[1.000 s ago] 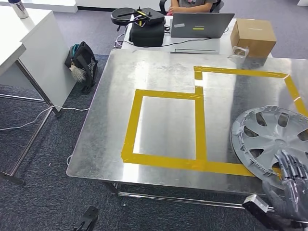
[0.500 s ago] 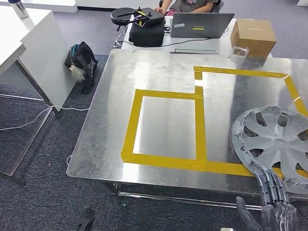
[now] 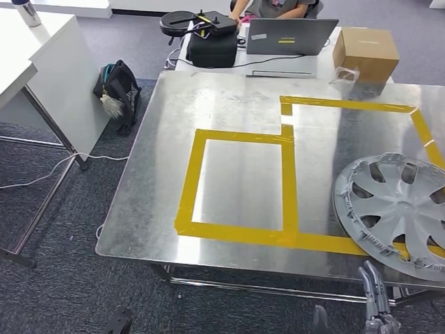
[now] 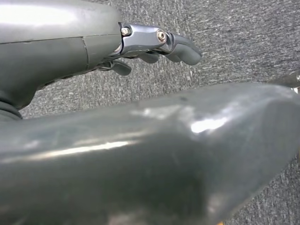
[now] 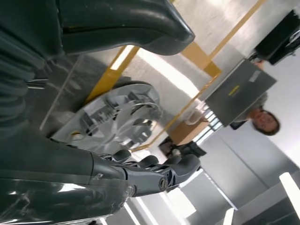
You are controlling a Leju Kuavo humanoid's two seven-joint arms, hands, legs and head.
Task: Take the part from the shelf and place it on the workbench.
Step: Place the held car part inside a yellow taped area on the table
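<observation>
- Office-type room, grey carpet, with a shiny steel workbench [image 3: 157,209] in the middle, marked out in yellow tape squares [image 3: 238,182].
- The part's a silver hubcap [image 3: 398,209]. It lies flat at the right end of the bench, partly over the tape line, with its near rim just inside the table's front edge.
- The right hand [image 3: 377,298] sits low in front of the bench, just below that edge. Its fingers are slightly curled and close together, nothing in them, and it's clear of the hubcap.
- The left hand [image 4: 155,44] hangs down over the carpet with fingers loosely apart, also holding nothing.
- Looks to me like the placing is done and what's left is backing out. I'd bring that right hand straight down and away so no fingertip catches the near rim and drags the hubcap off.
- Writing: basically none I can read. The laptop [image 3: 290,36] on the far desk has a small yellow strip on its lid, too tiny to make out. The cardboard box [image 3: 367,52] looks plain.
- Someone's sitting behind the laptop.
</observation>
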